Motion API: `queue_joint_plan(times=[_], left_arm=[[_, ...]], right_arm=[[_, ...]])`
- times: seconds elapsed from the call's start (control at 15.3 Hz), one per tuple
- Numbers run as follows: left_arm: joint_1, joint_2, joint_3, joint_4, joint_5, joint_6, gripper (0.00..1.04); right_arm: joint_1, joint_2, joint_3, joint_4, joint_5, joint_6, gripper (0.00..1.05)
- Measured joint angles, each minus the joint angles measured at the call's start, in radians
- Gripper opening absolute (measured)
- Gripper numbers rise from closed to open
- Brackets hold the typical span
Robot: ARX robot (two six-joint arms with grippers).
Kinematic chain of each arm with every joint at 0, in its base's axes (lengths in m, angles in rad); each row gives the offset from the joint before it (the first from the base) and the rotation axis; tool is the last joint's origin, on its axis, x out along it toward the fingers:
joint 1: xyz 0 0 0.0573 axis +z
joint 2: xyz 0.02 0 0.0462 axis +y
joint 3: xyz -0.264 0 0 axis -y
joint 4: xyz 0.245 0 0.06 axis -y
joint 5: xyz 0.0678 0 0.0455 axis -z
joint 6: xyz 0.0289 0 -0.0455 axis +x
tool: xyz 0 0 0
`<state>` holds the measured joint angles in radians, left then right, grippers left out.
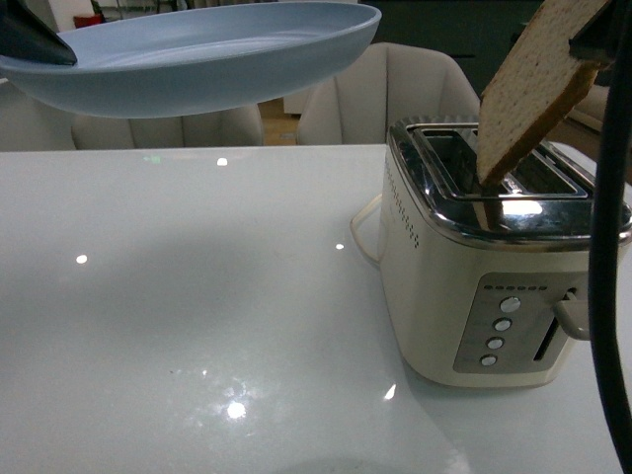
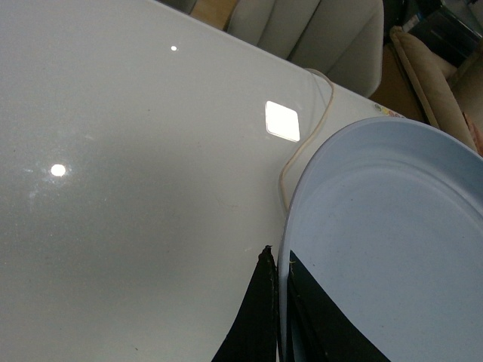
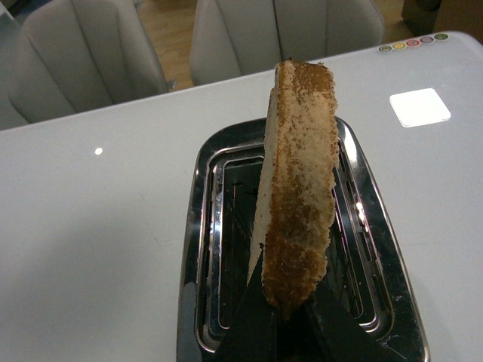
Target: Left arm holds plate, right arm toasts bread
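- Front view: the plate (image 1: 197, 59) hangs in the air, clear of the counter (image 1: 197, 296), above its far left part and tipped slightly.
- The left pincer (image 1: 30, 44) shows as a dark shape at the plate's left rim.
- Left wrist view: that pincer is pinching the plate's rim, with one finger (image 2: 253, 324) outside the rim and the other on the inner face.
- The plate carries nothing.
- A cream and chrome toaster (image 1: 474, 296) stands on the counter's right side, its back end near the far edge.
- Its pale cord (image 2: 290, 162) curls on the counter beside it.
- The bread (image 1: 533, 89) is tilted, its lower end down at the toaster's slots and its upper end up to the right.
- I cannot tell which slot it enters.
- The right pincer (image 1: 597, 35) is pinching the bread's upper end.
- Right wrist view: dark fingers (image 3: 249, 324) flank the bread's near end, crust edge facing the camera.
- Pale chairs (image 1: 375, 89) stand beyond the far edge.
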<state>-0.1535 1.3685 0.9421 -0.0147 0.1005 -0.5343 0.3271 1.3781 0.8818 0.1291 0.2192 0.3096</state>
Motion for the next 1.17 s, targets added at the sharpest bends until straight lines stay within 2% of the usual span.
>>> queue_joint_plan(times=[0.59,0.91,1.17], left_arm=[[0.0,0.0,0.0,0.0,0.0,0.0,0.02],[0.0,0.0,0.0,0.0,0.0,0.0,0.02],[0.0,0.0,0.0,0.0,0.0,0.0,0.02]], right_arm=[[0.007,0.088,0.028,-0.031,-0.026,-0.008,0.03],[0.008,0.149,0.134,-0.192,-0.029,0.005,0.03],[0.007,0.18,0.163,-0.242,-0.024,0.008,0.03]])
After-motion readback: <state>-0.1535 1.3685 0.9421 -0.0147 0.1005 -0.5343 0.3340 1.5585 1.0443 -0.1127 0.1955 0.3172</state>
